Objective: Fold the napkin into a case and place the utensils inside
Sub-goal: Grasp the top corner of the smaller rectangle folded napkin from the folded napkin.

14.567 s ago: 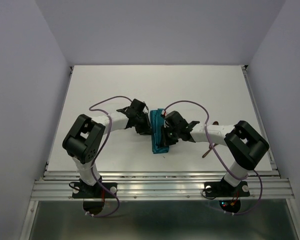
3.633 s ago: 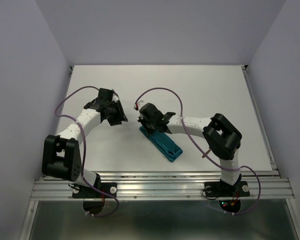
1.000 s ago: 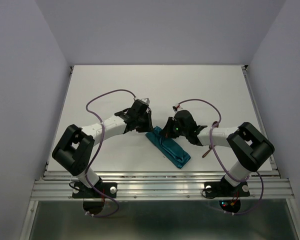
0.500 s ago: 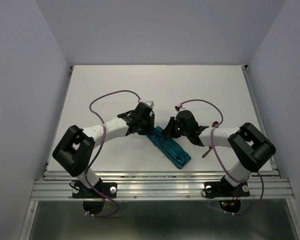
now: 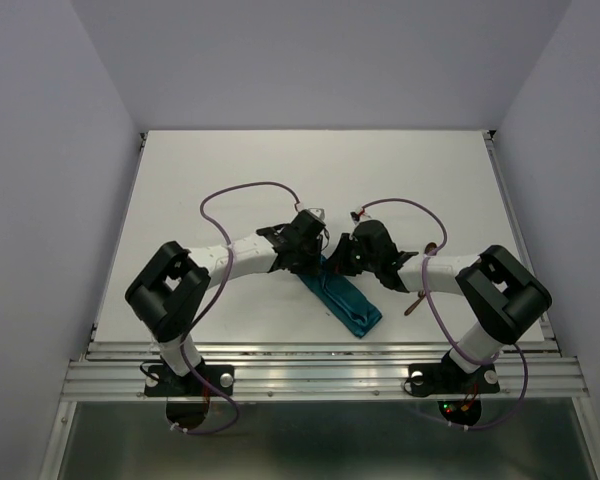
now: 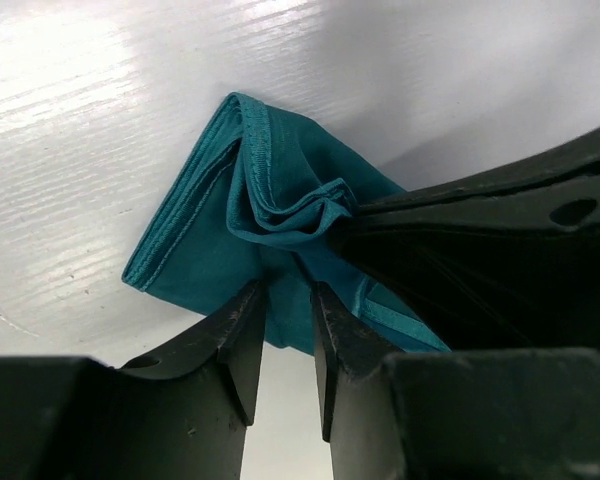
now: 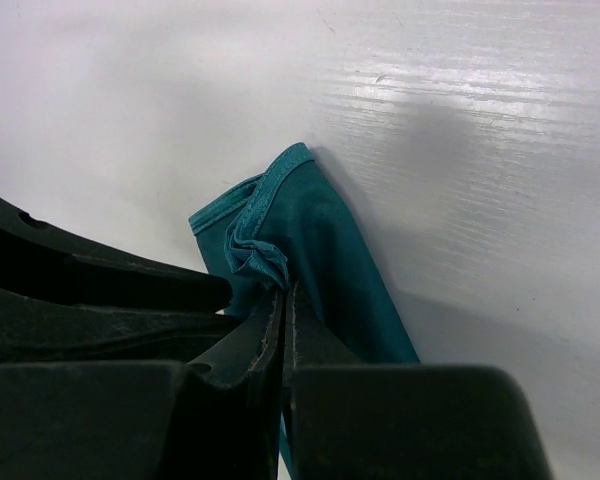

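The napkin [image 5: 348, 302] lies as a narrow teal strip, a folded case, slanting from the table's middle toward the near right. My right gripper [image 5: 337, 262] is shut on a bunched fold at its far end [image 7: 250, 252]; the pads [image 7: 274, 310] pinch the cloth. My left gripper [image 5: 314, 257] stands beside it, open, with its fingertips [image 6: 248, 305] straddling the napkin's near edge [image 6: 280, 195] and a narrow gap between them. The right gripper's fingers [image 6: 480, 195] show dark on the right of the left wrist view. The reddish-brown utensils [image 5: 417, 303] peek out from under my right forearm, mostly hidden.
The white table [image 5: 310, 170] has a raised rail along its right edge [image 5: 515, 230] and a metal rail at the near edge [image 5: 320, 350]. Purple cables [image 5: 245, 188] loop above both arms. Grey walls close the sides.
My left gripper has moved right to the napkin's far end and now sits against the right gripper. The right gripper keeps its pinch; the napkin has hardly shifted.
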Controlling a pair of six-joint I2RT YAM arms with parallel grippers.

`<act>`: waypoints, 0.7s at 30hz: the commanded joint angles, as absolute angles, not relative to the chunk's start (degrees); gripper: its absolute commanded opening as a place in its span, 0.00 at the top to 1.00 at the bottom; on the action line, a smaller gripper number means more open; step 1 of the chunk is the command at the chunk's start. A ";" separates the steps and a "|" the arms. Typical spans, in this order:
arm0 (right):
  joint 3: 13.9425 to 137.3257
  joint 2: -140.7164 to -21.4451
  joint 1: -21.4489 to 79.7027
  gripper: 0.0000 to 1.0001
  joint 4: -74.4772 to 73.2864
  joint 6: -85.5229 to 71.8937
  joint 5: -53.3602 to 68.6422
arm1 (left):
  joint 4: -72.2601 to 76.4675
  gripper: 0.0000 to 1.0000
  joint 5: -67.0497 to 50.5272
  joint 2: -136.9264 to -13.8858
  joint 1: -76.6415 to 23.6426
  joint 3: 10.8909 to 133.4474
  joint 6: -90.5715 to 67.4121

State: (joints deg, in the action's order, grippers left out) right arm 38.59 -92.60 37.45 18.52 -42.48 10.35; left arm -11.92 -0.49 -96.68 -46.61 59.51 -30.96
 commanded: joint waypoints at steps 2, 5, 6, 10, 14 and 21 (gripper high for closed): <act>38.58 -90.62 36.91 0.99 21.27 -42.63 10.46 | -14.15 0.64 4.39 -98.26 -47.20 63.01 -30.85; 38.58 -90.70 36.91 0.99 21.27 -42.63 10.55 | -14.50 0.66 5.10 -99.40 -47.37 63.63 -30.41; 38.58 -90.70 36.91 0.99 21.27 -42.71 10.55 | -14.59 0.67 5.62 -99.58 -47.55 63.72 -30.41; 38.76 -90.79 36.91 0.99 21.27 -42.63 10.63 | -14.85 0.68 6.50 -100.46 -47.81 63.98 -30.41; 38.85 -90.88 36.91 0.99 21.27 -42.71 10.72 | -15.29 0.72 7.38 -101.07 -47.90 64.42 -30.24; 39.02 -91.05 36.91 0.99 21.27 -42.63 10.81 | -15.47 0.68 7.03 -101.25 -48.34 64.95 -29.62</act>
State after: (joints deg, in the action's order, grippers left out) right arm 38.57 -92.60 37.19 18.52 -42.48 10.55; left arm -14.66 5.72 -101.51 -47.68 62.61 -30.68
